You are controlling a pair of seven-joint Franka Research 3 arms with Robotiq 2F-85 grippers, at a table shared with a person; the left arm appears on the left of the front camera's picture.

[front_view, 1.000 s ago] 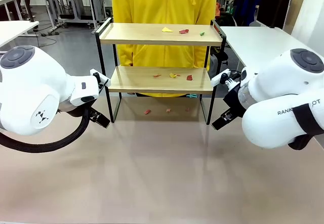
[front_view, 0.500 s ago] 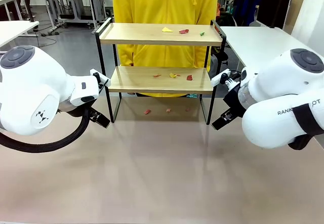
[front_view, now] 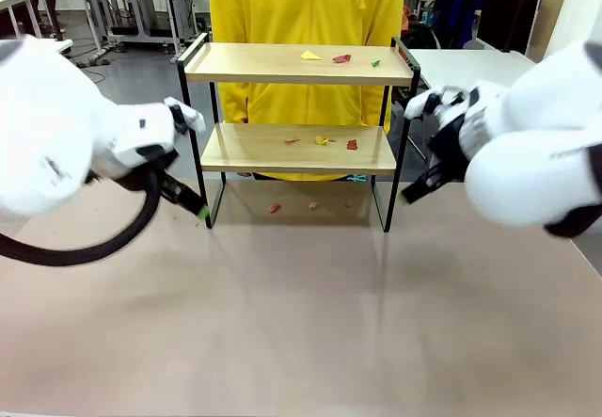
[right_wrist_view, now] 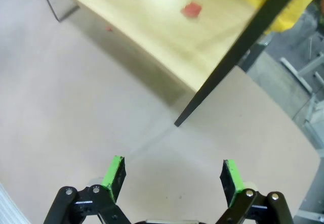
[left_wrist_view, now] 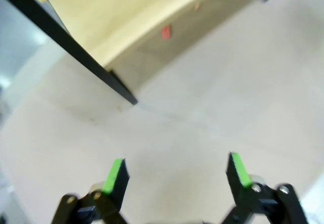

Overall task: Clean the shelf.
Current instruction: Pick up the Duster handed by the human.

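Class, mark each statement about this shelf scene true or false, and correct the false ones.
1. Small scraps lie on both boards of the shelf. True.
2. The jaws of the left arm are shut on a scrap. False: they stand open and empty.
3. The table under the shelf is free of scraps. False: a few lie there.
4. The jaws of the right arm are open. True.
5. The person behind the shelf wears yellow. True.

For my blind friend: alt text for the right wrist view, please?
The robot's black right hand with green pads hangs open above a beige table, facing a light wooden shelf with black legs, littered with red and yellow scraps.
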